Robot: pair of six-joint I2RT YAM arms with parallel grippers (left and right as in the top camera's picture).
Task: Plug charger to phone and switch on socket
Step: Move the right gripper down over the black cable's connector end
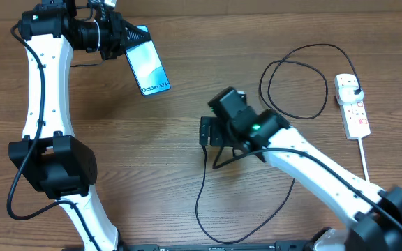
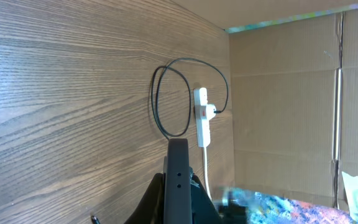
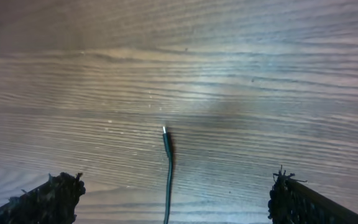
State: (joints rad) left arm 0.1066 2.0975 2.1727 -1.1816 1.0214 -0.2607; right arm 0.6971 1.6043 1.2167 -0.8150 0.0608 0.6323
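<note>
The charger's connector tip (image 3: 166,140) lies on the counter (image 3: 278,74), centred between the wide-open fingers of my right tool (image 3: 173,185). I'd lower straight down and close just behind the metal end, leaving it exposed. My left tool (image 1: 121,38) is clamped on the phone (image 1: 147,64).

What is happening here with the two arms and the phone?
The left gripper is shut on the phone and holds it up over the back of the table, left of centre. The right gripper is open and hovers over the free tip of the charger, which lies on the wood between its fingers, not yet grasped. The charger's other end sits in the socket on the right. The phone is not yet plugged in.
</note>
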